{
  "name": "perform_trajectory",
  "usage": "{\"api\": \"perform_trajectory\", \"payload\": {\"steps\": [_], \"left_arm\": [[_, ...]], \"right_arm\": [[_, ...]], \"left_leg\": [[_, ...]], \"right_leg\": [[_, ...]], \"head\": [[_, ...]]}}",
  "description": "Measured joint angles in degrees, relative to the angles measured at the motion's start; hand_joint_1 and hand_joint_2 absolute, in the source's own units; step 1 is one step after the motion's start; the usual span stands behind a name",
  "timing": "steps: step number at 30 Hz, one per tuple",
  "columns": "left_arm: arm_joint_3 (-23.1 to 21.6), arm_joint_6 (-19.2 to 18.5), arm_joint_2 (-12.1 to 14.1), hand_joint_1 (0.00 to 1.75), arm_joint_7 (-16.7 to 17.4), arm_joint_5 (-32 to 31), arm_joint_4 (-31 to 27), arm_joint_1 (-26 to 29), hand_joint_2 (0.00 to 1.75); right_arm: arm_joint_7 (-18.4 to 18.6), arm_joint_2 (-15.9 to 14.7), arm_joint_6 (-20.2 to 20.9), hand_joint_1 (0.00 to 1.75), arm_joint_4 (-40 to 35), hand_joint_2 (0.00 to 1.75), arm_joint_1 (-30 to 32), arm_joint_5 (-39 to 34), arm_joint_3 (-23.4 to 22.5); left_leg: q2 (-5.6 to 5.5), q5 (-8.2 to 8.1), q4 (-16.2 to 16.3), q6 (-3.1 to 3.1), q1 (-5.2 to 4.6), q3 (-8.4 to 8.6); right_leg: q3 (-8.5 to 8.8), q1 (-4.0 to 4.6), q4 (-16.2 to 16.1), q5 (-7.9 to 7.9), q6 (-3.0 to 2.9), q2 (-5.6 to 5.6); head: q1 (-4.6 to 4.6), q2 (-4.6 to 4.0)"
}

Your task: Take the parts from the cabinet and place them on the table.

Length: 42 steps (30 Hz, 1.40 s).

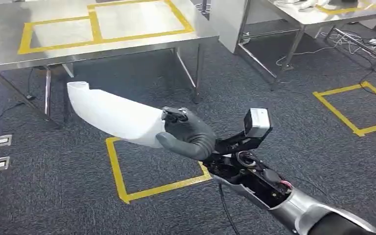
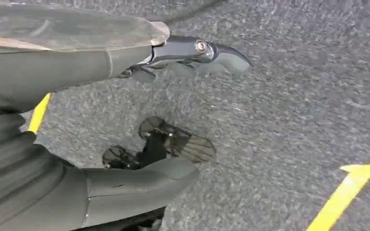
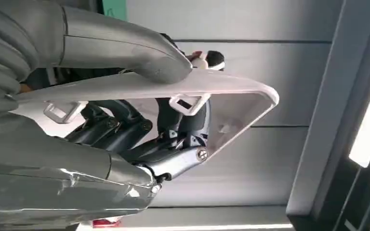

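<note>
Right hand (image 1: 188,133): grips the near end of a long white part (image 1: 112,115), thumb curled under the shell, dark fingers over the top edge. Right wrist view: thumb pressed on the outer face, fingers (image 3: 173,161) hooked inside the hollow shell.
White part: smooth, curved, hollow plastic cover, held in the air over the carpet; far end points left and away, toward the steel table (image 1: 10,34). Not touching table or floor. Small moulded clips on its inner side (image 3: 185,103).
Left hand (image 2: 125,120): left wrist view, over grey carpet; thumb and fingers apart, nothing between them.
Steel table: far left, top marked with 2 yellow tape rectangles (image 1: 95,24) side by side.
Second steel table (image 1: 318,14): far right, some white items on top, too small to tell.
Floor: grey carpet; yellow tape square (image 1: 152,169) below the held part, another (image 1: 357,105) at right. White cables (image 1: 357,44) under the right table. 2 floor sockets (image 1: 0,152) at left edge.
Wrist camera (image 1: 257,122): grey box on a bracket behind the right hand.
</note>
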Motion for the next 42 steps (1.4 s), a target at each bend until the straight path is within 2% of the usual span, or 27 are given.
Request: {"api": "perform_trajectory", "payload": {"steps": [1, 2, 5, 6, 8, 10, 11, 12, 13, 16, 17, 18, 20, 21, 22, 25, 26, 27, 28, 31, 32, 34, 36, 38, 39, 40, 42], "left_arm": [[0.00, 0.00, -0.02, 0.00, 0.00, -0.04, 0.00, 0.03, 1.75], [0.00, 0.00, -0.02, 0.00, 0.00, -0.07, 0.00, 0.00, 1.75], [0.00, 0.00, 0.07, 0.00, 0.00, -0.17, 0.00, -0.08, 1.75], [0.02, 0.00, 0.07, 0.00, 0.04, -0.20, 0.00, -0.01, 1.75], [0.02, 0.00, 0.02, 0.00, 0.33, -0.24, 0.00, 0.09, 1.75], [0.02, 0.00, -0.09, 0.00, 0.39, -0.24, 0.00, 0.09, 1.75], [0.00, 0.00, -0.09, 0.00, 0.42, -0.24, 0.00, -0.01, 1.75], [0.02, 0.00, -0.09, 0.00, 0.42, -0.24, 0.00, -0.11, 1.75], [0.00, 0.00, -0.02, 0.00, 0.44, -0.15, 0.00, 0.00, 1.75], [0.00, 0.04, 0.18, 0.00, 0.44, 0.00, 0.00, 0.11, 1.75], [0.00, 0.09, 0.15, 0.00, 0.44, 0.00, 0.00, 0.06, 1.75], [0.00, 0.13, 0.13, 0.00, 0.44, 0.00, 0.00, 0.02, 1.75], [0.00, 0.20, 0.11, 0.00, 0.44, 0.02, 0.00, 0.11, 1.75], [0.00, 0.24, 0.11, 0.00, 0.48, 0.02, 0.00, 0.20, 1.75], [0.00, 0.31, 0.11, 0.00, 0.50, 0.02, 0.00, 0.30, 1.75], [0.00, 0.37, 0.39, 0.00, 0.52, -0.02, 0.00, 0.42, 1.75], [0.00, 0.37, 0.44, 0.00, 0.52, -0.17, 0.00, 0.44, 1.75], [0.00, 0.37, 0.46, 0.00, 0.55, -0.26, 0.00, 0.36, 1.75], [0.00, 0.26, 0.44, 0.00, 0.55, -0.39, 0.00, 0.30, 1.75], [0.00, 0.06, 0.37, 0.00, 0.57, -0.59, 0.00, 0.48, 1.75], [0.00, 0.02, 0.37, 0.00, 0.57, -0.72, 0.00, 0.46, 1.75], [0.00, -0.02, 0.46, 0.00, 0.57, -0.83, 0.00, 0.33, 1.75], [0.00, -0.04, 0.50, 0.00, 0.57, -0.83, 0.00, 0.33, 1.75], [0.00, -0.09, 0.50, 0.00, 0.59, -0.83, 0.00, 0.47, 1.75], [0.02, -0.09, 0.48, 0.00, 0.59, -0.83, 0.00, 0.49, 1.75], [0.02, -0.11, 0.44, 0.00, 0.59, -0.83, 0.00, 0.47, 1.75], [0.00, -0.13, 0.24, 0.00, 0.59, -0.76, 0.00, 0.48, 1.75]], "right_arm": [[0.00, 0.00, 0.13, 1.75, 0.11, 1.75, -0.01, -0.07, 0.04], [-0.04, 0.00, 0.20, 1.75, 0.15, 1.75, -0.06, -0.11, 0.11], [-0.04, 0.00, 0.31, 1.75, 0.59, 1.75, 0.38, -0.11, 0.22], [-0.04, 0.00, 0.41, 1.75, 0.74, 1.75, 0.51, -0.11, 0.26], [-0.09, 0.00, 0.57, 1.75, 1.07, 1.75, 0.56, 0.00, 0.31], [-0.15, 0.00, 0.81, 1.75, 1.27, 1.75, 0.55, 0.04, 0.31], [-0.24, 0.00, 0.98, 1.75, 1.44, 1.75, 0.58, 0.04, 0.31], [-0.26, 0.04, 1.00, 1.75, 1.55, 1.75, 0.56, 0.07, 0.37], [-0.28, 0.20, 1.07, 1.75, 1.60, 1.75, 0.64, 0.07, 0.37], [-0.33, 0.63, 1.18, 1.75, 1.81, 1.75, 0.54, 0.09, 0.39], [-0.31, 0.83, 1.25, 1.75, 1.88, 1.75, 0.45, 0.09, 0.39], [-0.28, 0.98, 1.29, 1.75, 1.92, 1.75, 0.41, 0.09, 0.39], [-0.13, 1.14, 1.38, 1.75, 2.14, 1.75, 0.46, 0.09, 0.42], [-0.11, 1.16, 1.40, 1.75, 2.29, 1.75, 0.49, 0.09, 0.42], [-0.09, 1.20, 1.40, 1.75, 2.47, 1.75, 0.50, 0.09, 0.42], [-0.09, 1.42, 1.36, 1.75, 2.62, 1.75, 0.48, 0.09, 0.42], [-0.11, 1.42, 1.31, 1.75, 2.67, 1.75, 0.47, 0.09, 0.39], [-0.09, 1.44, 1.20, 1.75, 2.71, 1.75, 0.44, 0.13, 0.39], [0.02, 1.44, 1.11, 1.75, 2.75, 1.75, 0.46, 0.15, 0.39], [0.02, 1.44, 0.96, 1.75, 2.78, 1.75, 0.46, 0.28, 0.37], [0.00, 1.44, 0.96, 1.75, 2.78, 1.75, 0.41, 0.31, 0.37], [0.02, 1.44, 0.94, 1.75, 2.80, 1.75, 0.49, 0.31, 0.35], [0.07, 1.44, 0.94, 1.75, 2.93, 1.75, 0.73, 0.28, 0.35], [0.11, 1.44, 0.96, 1.75, 3.08, 1.75, 0.77, 0.28, 0.35], [0.13, 1.44, 0.96, 1.75, 3.10, 1.75, 0.76, 0.28, 0.35], [0.17, 1.44, 0.96, 1.75, 3.10, 1.75, 0.74, 0.31, 0.35], [0.33, 1.44, 0.98, 1.75, 3.17, 1.75, 0.65, 0.31, 0.35]], "left_leg": [[-0.01, -0.15, -0.17, 0.22, 0.05, 0.55], [-0.01, -0.39, -0.17, 0.57, 0.05, 0.76], [-0.04, -1.27, -0.15, 0.85, -0.11, 1.51], [-0.11, -1.62, -0.14, 0.81, -0.11, 1.98], [-0.25, -2.49, -0.12, 0.62, -0.10, 3.24], [-0.33, -3.45, -0.13, 0.24, -0.10, 4.54], [-0.40, -3.85, 0.25, -0.16, -0.39, 4.86], [-0.47, -4.10, 0.17, -0.53, -0.37, 4.53], [-0.42, -4.36, 0.12, -0.92, -0.36, 4.66], [-0.12, -4.96, 1.74, -1.74, -0.22, 5.07], [-0.06, -5.91, 4.95, -2.10, -0.20, 3.38], [-0.06, -7.70, 9.72, -2.31, -0.12, 0.46], [-0.05, -11.23, 18.24, -2.57, -0.05, -5.18], [-0.05, -11.14, 19.87, -2.76, -0.04, -6.90], [-0.05, -9.33, 18.40, -2.85, -0.02, -7.01], [0.00, 0.62, 3.53, -1.85, -0.05, -1.88], [0.04, 0.68, 1.10, -1.52, -0.32, -1.11], [0.07, -1.52, 0.96, -1.15, -0.57, -1.18], [0.00, -0.26, 0.91, -0.71, -0.74, -1.05], [0.02, -0.31, 0.27, 0.18, -0.24, 0.38], [0.01, -0.56, 0.23, 0.55, -0.26, 0.83], [-0.01, -1.13, 0.23, 0.94, -0.30, 1.33], [-0.04, -1.88, 0.24, 1.05, -0.33, 2.07], [-0.12, -2.59, 0.24, 0.97, -0.33, 3.07], [-0.16, -2.93, 0.25, 0.91, -0.33, 3.52], [-0.20, -3.31, 0.26, 0.83, -0.32, 4.08], [-0.27, -4.16, 0.17, 0.43, -0.34, 4.96]], "right_leg": [[-0.27, -0.24, 1.75, -0.73, 0.32, -0.19], [-2.09, -0.25, 5.25, -2.11, 0.48, -0.24], [-10.13, -0.41, 18.39, -7.43, 1.05, -0.23], [-11.14, -0.48, 18.93, -7.05, 0.99, -0.24], [-9.66, -0.49, 13.01, -1.91, 0.79, -0.26], [-6.17, -0.47, 2.70, 5.08, 0.33, -0.29], [-6.52, -0.15, 0.54, 4.00, 0.13, -0.31], [-6.13, -0.07, 0.88, 2.59, -0.36, -0.34], [-5.70, -0.06, 0.76, 4.18, -0.74, -0.29], [-4.18, -0.48, 0.11, 3.99, -1.49, -0.23], [-3.91, -0.50, 0.06, 3.75, -1.85, -0.28], [-3.83, -0.49, 0.06, 3.49, -2.03, -0.33], [-3.57, -0.41, 0.08, 2.95, -2.16, -0.34], [-3.26, -0.40, 0.08, 2.64, -2.17, -0.26], [-2.75, -0.41, 0.08, 2.27, -2.13, -0.15], [-0.77, -0.42, 0.03, 0.84, -1.72, -0.04], [-0.36, -0.30, 0.07, 0.48, -1.42, -0.05], [-0.64, -0.21, 0.03, 0.26, -1.11, 0.00], [-0.70, -0.26, -0.15, -0.10, -0.69, -0.03], [0.24, -0.20, 0.71, -0.90, 0.29, -0.18], [-0.72, -0.26, 3.29, -1.44, 0.47, -0.27], [-6.37, -0.38, 13.08, -4.74, 0.91, -0.27], [-10.72, -0.41, 18.90, -7.33, 1.14, -0.27], [-11.18, -0.43, 17.10, -5.50, 0.99, -0.27], [-10.61, -0.44, 14.82, -3.67, 0.82, -0.28], [-9.59, -0.45, 11.31, -1.01, 0.62, -0.28], [-7.18, -0.28, 2.60, 5.92, -0.07, -0.30]], "head": [[0.24, -0.02], [0.42, 0.00], [0.96, 0.00], [1.11, 0.00], [1.49, 0.00], [2.01, 0.00], [1.77, 0.00], [1.86, 0.00], [1.75, 0.00], [1.33, 0.00], [0.72, 0.00], [0.24, 0.00], [0.15, 0.00], [0.11, 0.00], [0.09, 0.00], [-0.20, 0.00], [-0.24, -0.02], [-0.35, 0.00], [-0.31, 0.00], [-0.06, 0.00], [0.07, -0.02], [0.70, 0.00], [0.94, 0.00], [1.18, 0.00], [1.35, 0.00], [1.57, 0.00], [1.97, -0.02]]}}
